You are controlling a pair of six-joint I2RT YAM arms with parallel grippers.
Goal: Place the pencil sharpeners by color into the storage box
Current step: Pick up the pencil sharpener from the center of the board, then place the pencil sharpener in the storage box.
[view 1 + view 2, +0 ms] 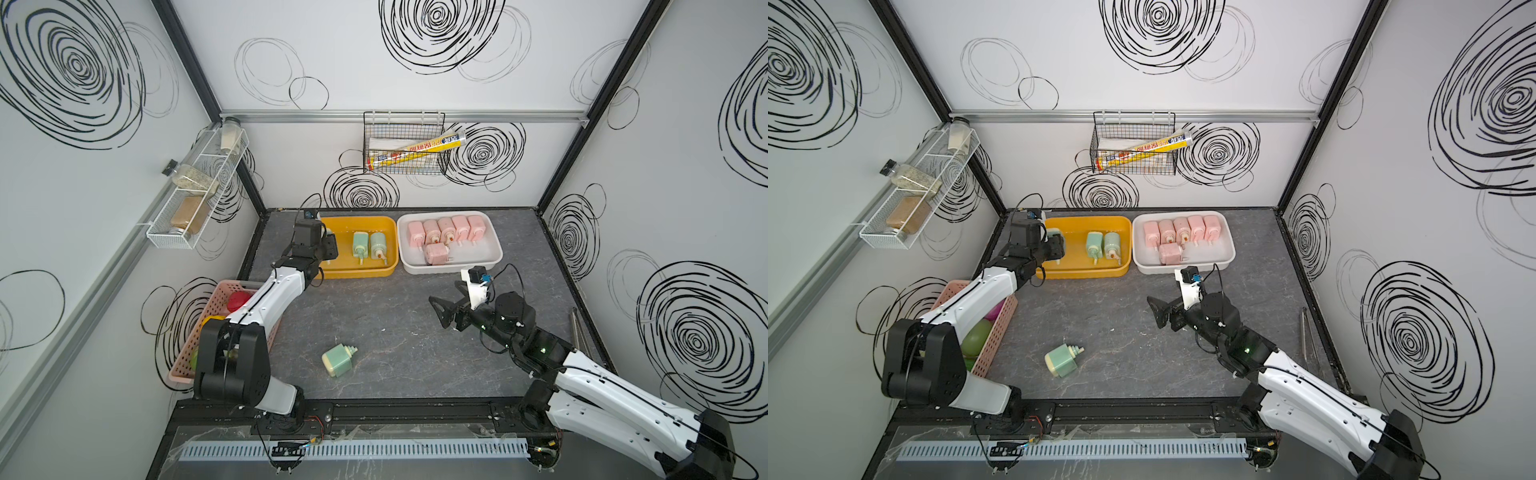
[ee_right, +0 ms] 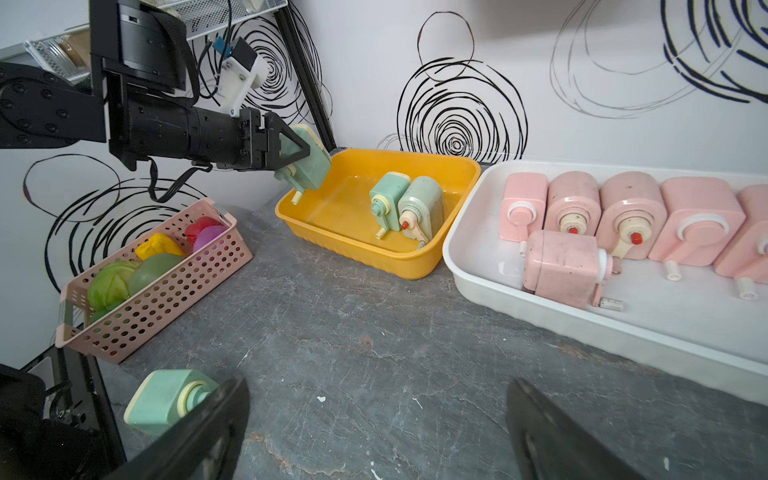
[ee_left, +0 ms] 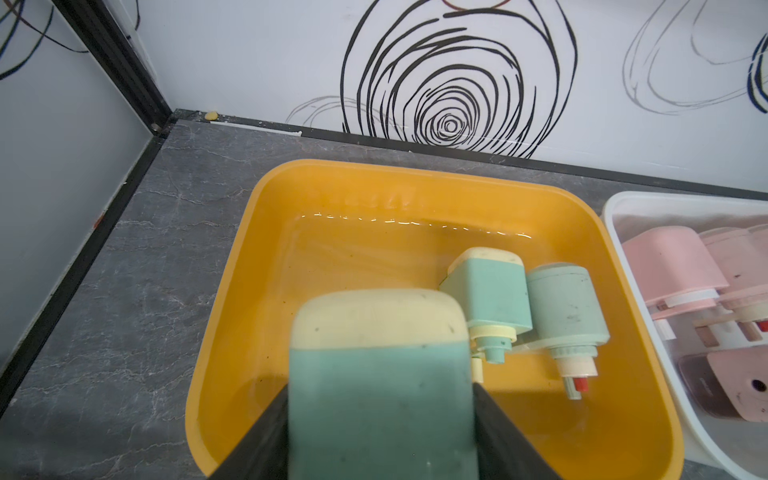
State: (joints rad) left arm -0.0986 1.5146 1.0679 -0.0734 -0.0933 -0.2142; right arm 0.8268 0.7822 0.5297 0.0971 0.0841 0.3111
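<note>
Pink sharpeners (image 1: pixel 444 232): all six in white tray (image 1: pixel 453 270). Two greens (image 1: pixel 360 244) in yellow tray (image 1: pixel 357 272). Left gripper (image 3: pixel 380 386) squeezes third green (image 3: pixel 374 324) over it. Fourth green (image 1: pixel 338 359) waits near bench (image 1: pixel 415 353) front edge. Right gripper (image 2: pixel 378 384) wide, empty.

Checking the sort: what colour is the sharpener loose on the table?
Mint green with a cream end; the pencil sharpener shows best in a top view.
</note>
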